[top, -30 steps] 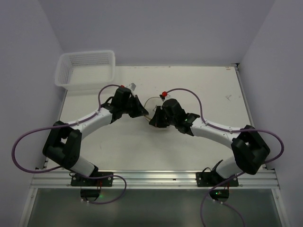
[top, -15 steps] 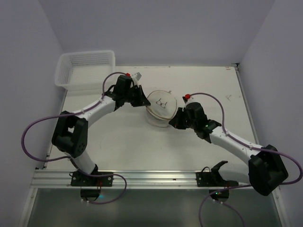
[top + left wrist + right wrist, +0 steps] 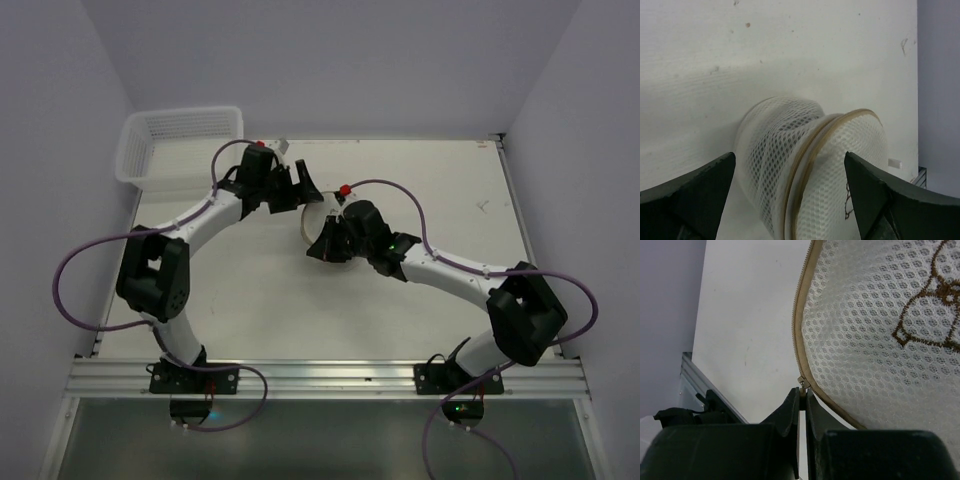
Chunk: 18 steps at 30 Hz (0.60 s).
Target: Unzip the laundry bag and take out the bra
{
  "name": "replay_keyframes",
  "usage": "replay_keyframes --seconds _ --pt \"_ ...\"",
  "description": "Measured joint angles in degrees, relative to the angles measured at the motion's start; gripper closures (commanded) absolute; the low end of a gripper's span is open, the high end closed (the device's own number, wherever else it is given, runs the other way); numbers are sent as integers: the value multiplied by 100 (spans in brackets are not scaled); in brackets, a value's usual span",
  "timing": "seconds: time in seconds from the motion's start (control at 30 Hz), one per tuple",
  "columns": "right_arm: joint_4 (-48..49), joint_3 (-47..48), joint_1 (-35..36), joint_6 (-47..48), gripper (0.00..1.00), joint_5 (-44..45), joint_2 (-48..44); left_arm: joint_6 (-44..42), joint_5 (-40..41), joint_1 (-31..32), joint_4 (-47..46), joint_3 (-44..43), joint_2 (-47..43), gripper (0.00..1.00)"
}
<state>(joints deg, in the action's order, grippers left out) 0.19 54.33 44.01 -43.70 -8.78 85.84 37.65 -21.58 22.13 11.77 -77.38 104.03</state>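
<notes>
the laundry bag (image 3: 771,150) sits just ahead of the wide-open left claw (image 3: 789,161), its zipper pull (image 3: 801,381) pinched by the right claw (image 3: 802,394).

No legible lettering, numbers or brand marks, sole sign a brown outline pictogram (image 3: 934,307), on the laundry bag (image 3: 865,355) mesh face.

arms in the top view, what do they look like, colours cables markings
Both the left arm and right arm have white tubular links and bulky black joints. A purple cable loops along each, with a small red part near each wrist. The left gripper and right gripper have black wedge-shaped fingers.
</notes>
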Motion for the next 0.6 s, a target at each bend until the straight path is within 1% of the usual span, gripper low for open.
replay_keyframes --seconds 0.07,0.27,0.37,0.4,0.47,0.5,0.57,0.6 --pt "31 9 35 -74 100 0 48 92 175 2 76 393 -382 7" --pt "76 9 63 -177 100 9 118 531 444 39 26 1939 -1886 13" --pt "83 9 103 -177 100 9 136 715 494 188 -46 2330 -2221 22" --pt "92 11 114 -177 100 9 157 785 507 282 -59 2411 -2267 28" --pt "98 11 138 -175 100 9 203 861 518 407 -125 2509 -2271 34" --pt "92 11 138 -175 100 9 223 903 516 457 -166 2575 -2271 42" --pt "87 11 138 -173 100 11 229 1016 529 496 -221 2706 -2258 54" --pt "94 11 138 -170 100 17 229 1049 538 496 -256 2756 -2240 69"
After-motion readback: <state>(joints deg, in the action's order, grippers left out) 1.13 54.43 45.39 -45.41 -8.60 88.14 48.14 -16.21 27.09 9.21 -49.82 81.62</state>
